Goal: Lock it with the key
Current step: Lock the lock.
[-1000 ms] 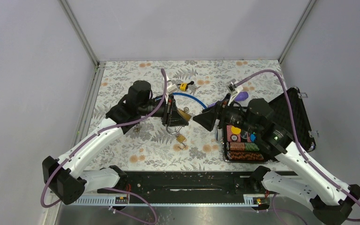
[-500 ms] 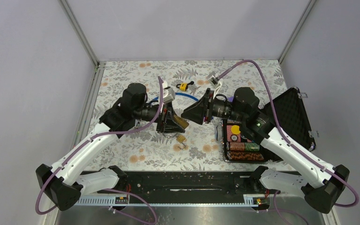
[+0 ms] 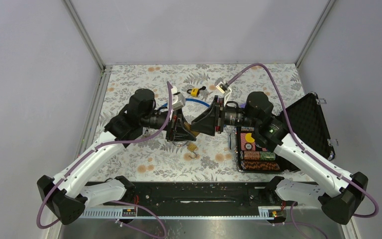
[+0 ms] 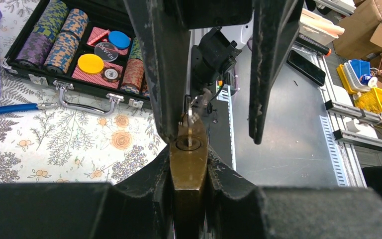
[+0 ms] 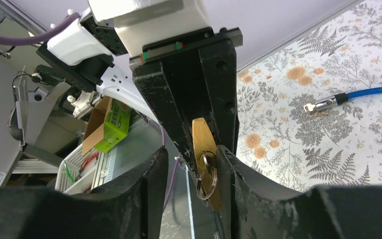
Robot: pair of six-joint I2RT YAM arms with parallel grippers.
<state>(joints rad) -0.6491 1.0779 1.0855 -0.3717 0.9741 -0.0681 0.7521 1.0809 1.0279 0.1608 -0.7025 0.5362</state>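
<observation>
A brass padlock [image 4: 189, 164] is clamped upright between the fingers of my left gripper [image 4: 189, 172], keyhole end outward. A small key [image 4: 191, 124] sits in the keyhole, and its ring [image 5: 206, 175] hangs in front of the padlock body [image 5: 202, 137]. My right gripper [image 5: 191, 185] faces the left gripper [image 3: 184, 130] head-on at mid-table. Its jaws stand apart around the key end. One finger [image 5: 231, 191] is close beside the key; the other finger [image 5: 149, 194] is well clear. In the left wrist view the right gripper [image 4: 211, 138] straddles the key.
An open black case [image 3: 312, 124] of poker chips lies at the right. A blue cable [image 3: 201, 102] and a yellow padlock [image 3: 195, 91] lie behind the grippers. A small brass lock [image 3: 192, 148] rests on the floral cloth just below them.
The right arm has swung left and closed the distance to the left gripper, and its jaws have narrowed. The left arm shifted slightly, still holding the padlock.
</observation>
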